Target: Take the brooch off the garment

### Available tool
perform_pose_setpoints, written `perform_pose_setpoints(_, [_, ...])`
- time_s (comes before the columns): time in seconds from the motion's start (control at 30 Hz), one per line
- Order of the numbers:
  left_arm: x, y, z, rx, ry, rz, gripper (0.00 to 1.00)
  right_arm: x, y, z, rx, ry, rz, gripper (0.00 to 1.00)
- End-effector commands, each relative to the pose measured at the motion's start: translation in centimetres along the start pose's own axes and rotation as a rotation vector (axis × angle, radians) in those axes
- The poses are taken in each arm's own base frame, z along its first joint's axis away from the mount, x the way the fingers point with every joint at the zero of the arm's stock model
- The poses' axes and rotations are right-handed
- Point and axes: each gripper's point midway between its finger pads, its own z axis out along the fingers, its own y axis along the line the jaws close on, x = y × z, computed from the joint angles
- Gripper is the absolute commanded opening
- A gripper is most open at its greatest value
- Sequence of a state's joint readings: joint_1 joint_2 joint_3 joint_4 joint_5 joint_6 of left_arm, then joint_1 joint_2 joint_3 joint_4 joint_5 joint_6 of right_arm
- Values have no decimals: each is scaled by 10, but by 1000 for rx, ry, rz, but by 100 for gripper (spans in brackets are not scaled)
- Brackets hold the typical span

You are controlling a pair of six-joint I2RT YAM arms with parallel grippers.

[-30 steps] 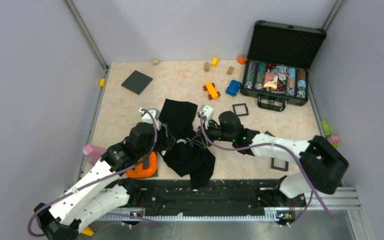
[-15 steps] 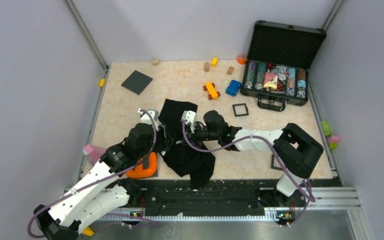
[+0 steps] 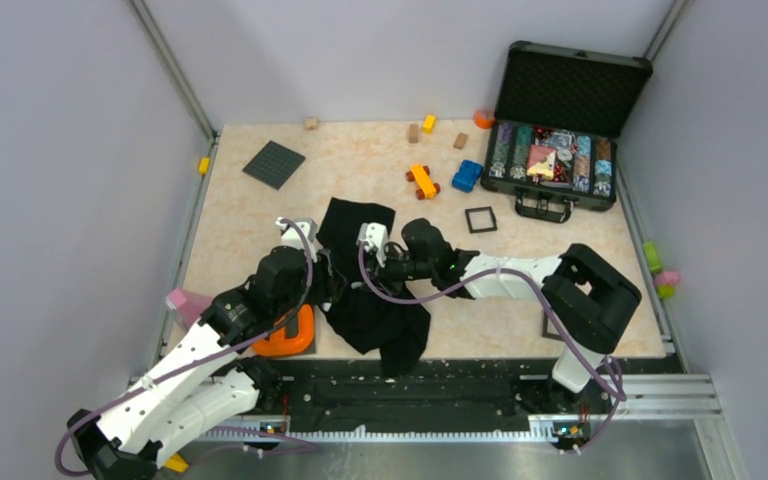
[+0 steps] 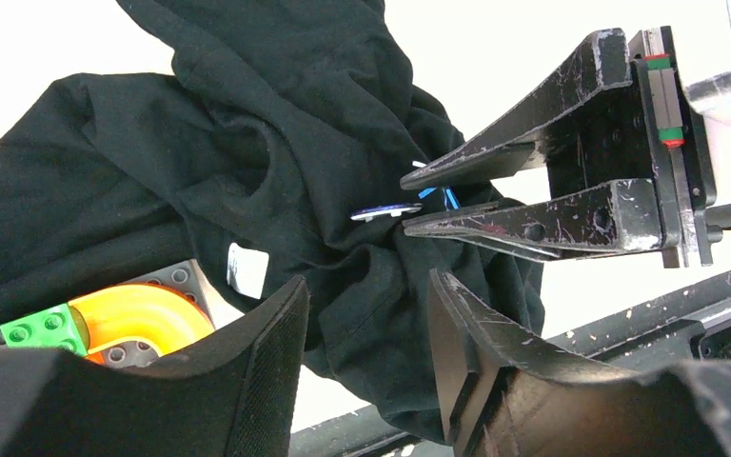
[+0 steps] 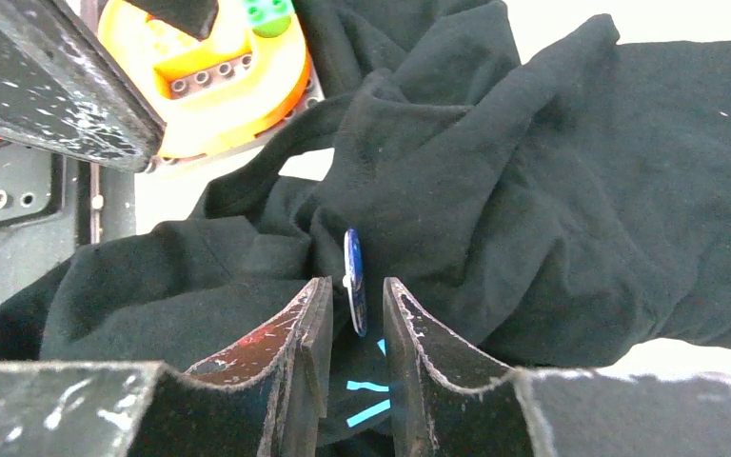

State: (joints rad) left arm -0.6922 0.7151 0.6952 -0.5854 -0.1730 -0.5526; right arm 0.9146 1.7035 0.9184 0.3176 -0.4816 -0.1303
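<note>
Overhead view: black garment [image 3: 358, 232] lies crumpled on the table [image 3: 260, 200], both arms reaching into it from opposite sides. The arms hide part of the garment's middle, so the brooch shows here only as a small pale spot.

L wrist view shows what the overhead barely does: brooch [image 4: 385, 211], a thin disc seen edge-on w/ a pale rim and dark blue face, stands off a raised bunch of cloth at the garment's middle. R gripper [image 4: 406, 202] reaches in from the right, its scratched fingers a narrow gap apart, tips either side of the disc. A white label [image 4: 246, 269] sits on the cloth left of the brooch.

R wrist view adds more: the disc stands upright between the fingertips w/ a slim gap each side, so it isn't pinched. Light-blue marks [image 5: 369, 385] show on the cloth just below it.

L gripper [image 4: 366, 286]: jaws well apart, cloth visible through the gap, no hold on anything seen. An orange curved brick [image 4: 143, 309] w/ a green brick [image 4: 33, 328] lies just beside the garment's left edge
</note>
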Motion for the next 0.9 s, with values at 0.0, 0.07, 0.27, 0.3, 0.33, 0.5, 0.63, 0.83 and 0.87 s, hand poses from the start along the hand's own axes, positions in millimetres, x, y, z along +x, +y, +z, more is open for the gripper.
perform_pose_setpoints(0.0, [0, -4, 0, 29, -10, -11, 51, -25, -6, 1, 43, -46, -67, 28])
perform_pose_setpoints(0.07, [6, -6, 3, 39, 11, -36, 49, -24, -2, 3, 4, -35, -82, 28])
perform_pose_setpoints(0.27, [15, -4, 9, 17, 44, -79, 49, -17, 5, 10, -41, -2, -87, 27])
perform_pose_setpoints(0.3, [14, -2, 9, 8, 41, -78, 49, -17, 4, 10, -38, -5, -87, 22])
perform_pose_setpoints(0.33, [12, -1, 8, 3, 33, -80, 49, -19, 4, 10, -37, -10, -88, 18])
perform_pose_setpoints(0.5, [1, 4, -2, -13, -23, -80, 49, -42, 3, -2, -6, -53, -114, 0])
perform_pose_setpoints(0.63, [-4, 0, -6, 25, -62, -76, 47, -70, 3, -33, 65, -108, -184, 0])
perform_pose_setpoints(0.83, [-15, -18, -11, 143, -134, -85, 47, -109, 5, -87, 206, -303, -311, 0])
perform_pose_setpoints(0.87, [-18, -24, -12, 174, -146, -83, 48, -112, 7, -93, 212, -319, -337, 0])
